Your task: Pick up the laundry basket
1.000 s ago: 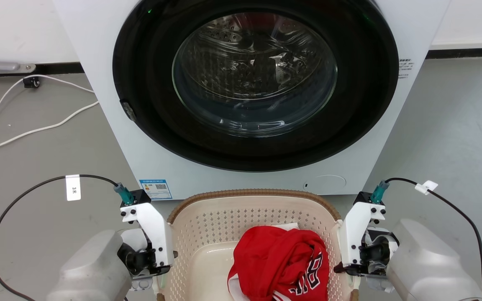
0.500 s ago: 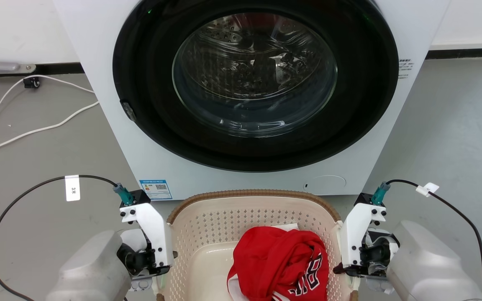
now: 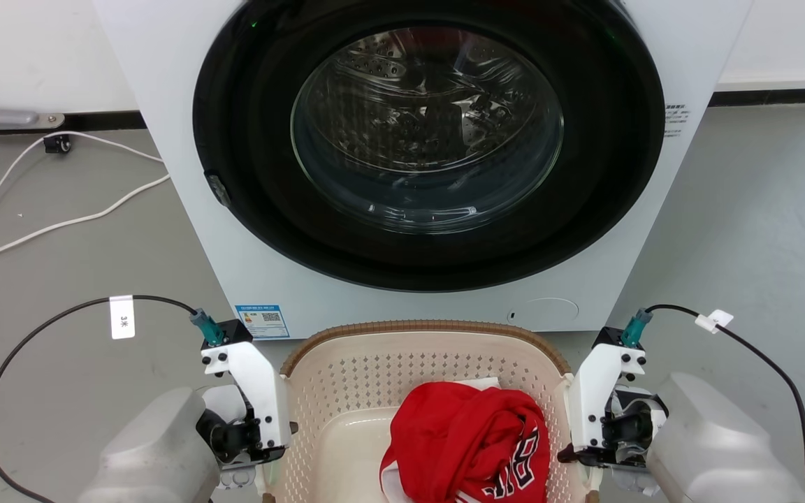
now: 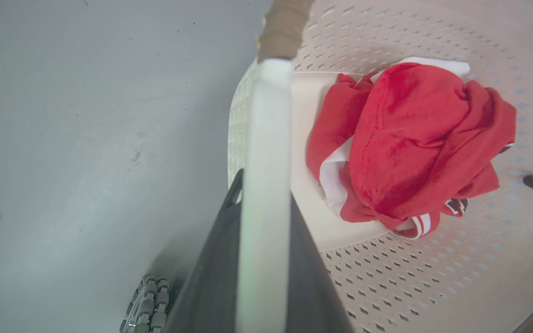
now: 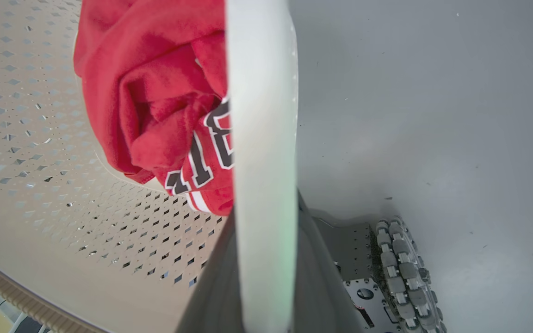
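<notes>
Gripping a white side handle apiece, the left gripper (image 4: 264, 196) and right gripper (image 5: 266, 215) each have their two dark fingers pinched onto the laundry basket (image 3: 416, 370). The basket sits low between the arms, just short of the washing machine (image 3: 235, 272). I cannot tell whether its base touches the floor (image 3: 60, 391).

The main risk, as I judge it, is slipping. The left handle (image 4: 269, 138) and the right handle (image 5: 259, 115) are narrow, slick bars, so if one arm rises faster than the other the basket could tilt and slide out of a pinch. The red shirt (image 3: 465, 440) is heaped toward the right side, which loads that grip slightly more, and a hard tilt could tip the shirt over the rim. A forward swing could knock the far rim against the machine, which is close. The black cable (image 3: 39, 328) trailing from the left wrist could also snag.

The handles are smooth, glossy plastic. The basket is cream plastic, a rounded rectangle with a plain solid bottom, walls pierced by rows of small diamond holes, and a brown woven-look rim. The shirt is soft and crumpled, with white trim and black-and-white lettering. Beyond it, the machine has a flat white front and a round dark door ring around bulging clear glass (image 3: 427, 126), with a dimpled metal drum behind. A white cable (image 3: 60, 223) lies on the dull grey floor at far left.
</notes>
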### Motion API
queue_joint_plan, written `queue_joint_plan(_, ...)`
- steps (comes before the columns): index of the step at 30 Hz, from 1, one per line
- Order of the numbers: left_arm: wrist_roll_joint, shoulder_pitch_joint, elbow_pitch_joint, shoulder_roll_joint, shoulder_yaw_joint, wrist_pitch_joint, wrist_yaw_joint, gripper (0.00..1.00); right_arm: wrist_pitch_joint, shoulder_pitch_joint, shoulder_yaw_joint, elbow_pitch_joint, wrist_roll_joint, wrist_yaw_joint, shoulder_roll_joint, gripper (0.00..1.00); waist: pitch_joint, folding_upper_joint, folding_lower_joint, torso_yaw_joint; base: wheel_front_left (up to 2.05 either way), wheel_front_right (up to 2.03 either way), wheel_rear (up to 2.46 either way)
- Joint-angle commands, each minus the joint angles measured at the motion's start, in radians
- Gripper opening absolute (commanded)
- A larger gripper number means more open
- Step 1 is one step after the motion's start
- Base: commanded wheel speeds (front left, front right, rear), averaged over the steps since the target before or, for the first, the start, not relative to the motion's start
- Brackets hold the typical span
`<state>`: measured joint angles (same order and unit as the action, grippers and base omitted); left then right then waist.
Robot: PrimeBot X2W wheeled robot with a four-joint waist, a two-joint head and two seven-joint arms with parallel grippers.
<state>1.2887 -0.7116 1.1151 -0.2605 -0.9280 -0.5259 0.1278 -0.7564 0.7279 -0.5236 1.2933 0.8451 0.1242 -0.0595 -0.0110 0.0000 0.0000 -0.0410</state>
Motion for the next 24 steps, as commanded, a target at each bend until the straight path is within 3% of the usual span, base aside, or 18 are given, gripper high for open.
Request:
queue_joint_plan(1,0.012,0.010,-0.014,0.012,0.001,0.007,0.005,0.00,-0.005,-0.011,0.007,-0.007,0.006,0.012,0.017,0.00,0.001,0.0000,0.0000,0.000,0.00,0.00,0.00)
queue_joint_plan(24,0.035,0.011,-0.012,0.015,-0.021,0.013,0.005,0.00,-0.010,-0.014,0.025,-0.007,-0.010,0.012,0.017,0.00,0.007,0.0000,0.0000,-0.003,0.00,0.00,0.00)
